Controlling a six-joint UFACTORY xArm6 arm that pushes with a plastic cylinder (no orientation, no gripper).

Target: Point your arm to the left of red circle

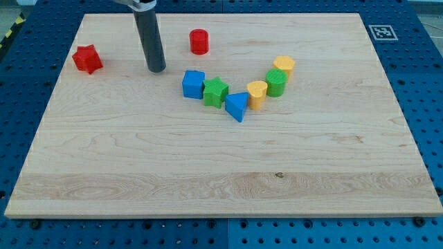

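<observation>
The red circle (pixel 199 41), a short red cylinder, stands near the view's top, left of centre. My tip (pixel 156 69) rests on the board to the lower left of the red circle, a clear gap away from it. A red star block (pixel 87 59) lies further to the view's left of my tip. The dark rod rises from the tip to the view's top edge.
A curved row of blocks lies right of my tip: a blue cube (pixel 194 84), a green block (pixel 216 92), a blue triangle (pixel 237 106), a yellow heart (pixel 257 94), a green cylinder (pixel 276 82) and a yellow block (pixel 284 66). A marker tag (pixel 382 32) sits at the wooden board's (pixel 208 180) top right corner.
</observation>
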